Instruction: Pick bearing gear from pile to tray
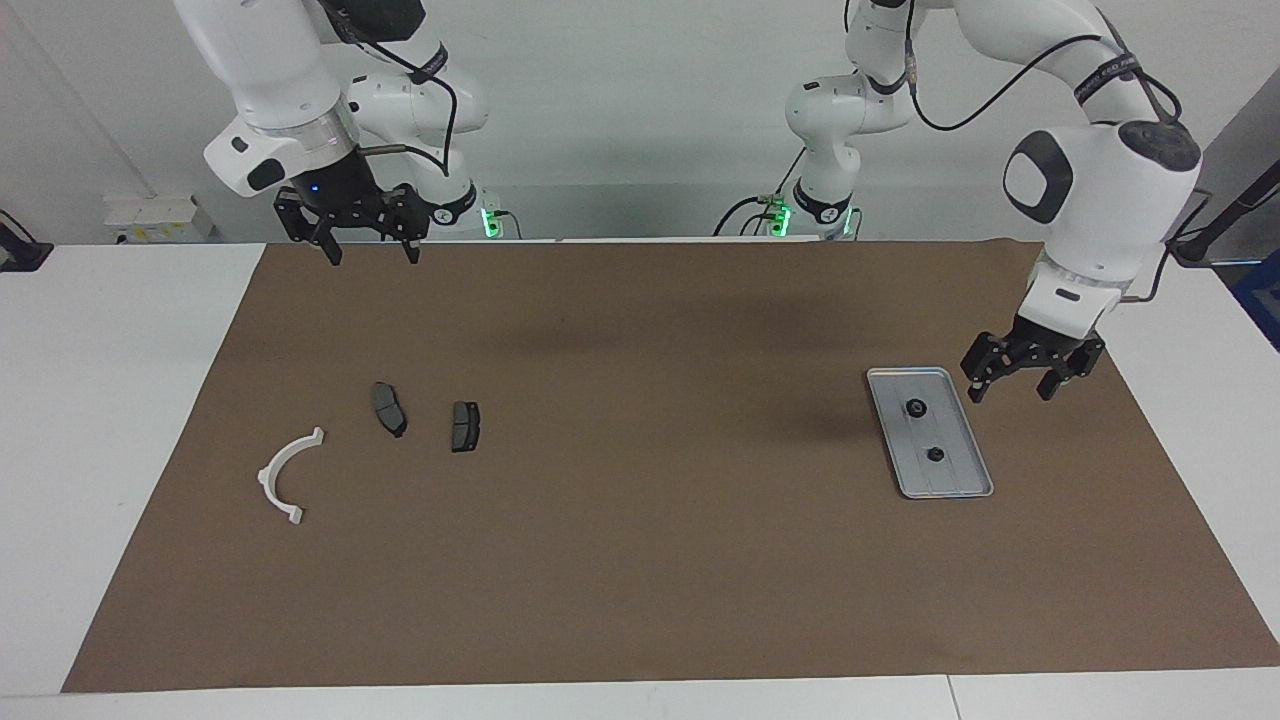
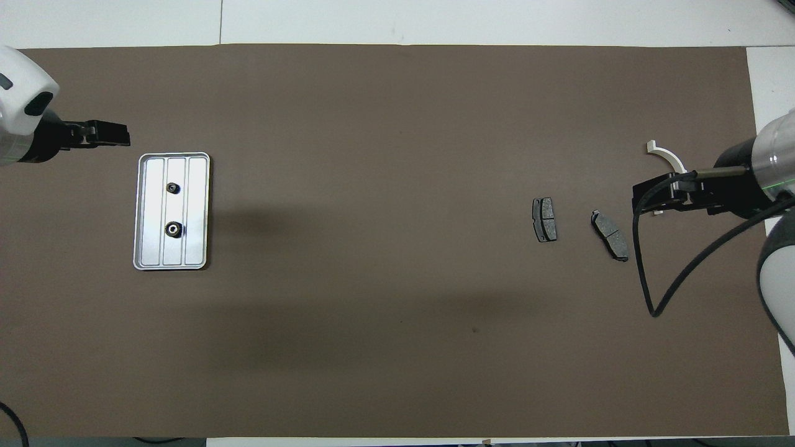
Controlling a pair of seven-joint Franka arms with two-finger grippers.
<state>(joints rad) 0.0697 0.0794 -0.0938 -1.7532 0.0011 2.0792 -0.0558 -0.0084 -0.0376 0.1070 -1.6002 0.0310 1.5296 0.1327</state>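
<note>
Two small black round gears (image 1: 914, 408) (image 1: 936, 455) lie in the silver tray (image 1: 958, 488) toward the left arm's end of the table, apart from each other. The left gripper (image 1: 1032, 384), fingers spread and empty, hangs beside the tray. Two dark pads (image 1: 388, 408) (image 1: 465, 426) and a white half-ring bracket (image 1: 283, 477) lie toward the right arm's end, where the right gripper (image 1: 367, 250) waits, spread and empty

My tray (image 1: 953, 482) lies on the mat (image 1: 640, 560) toward my left arm's end of the bench, with two gears in it: one gear (image 1: 915, 407) nearer to me, the second gear (image 1: 936, 455) farther. Toward my right arm's end lie two plates (image 1: 466, 426) side by side; the bracket (image 1: 284, 477) lies closer to that end's edge and farther from me.
</note>
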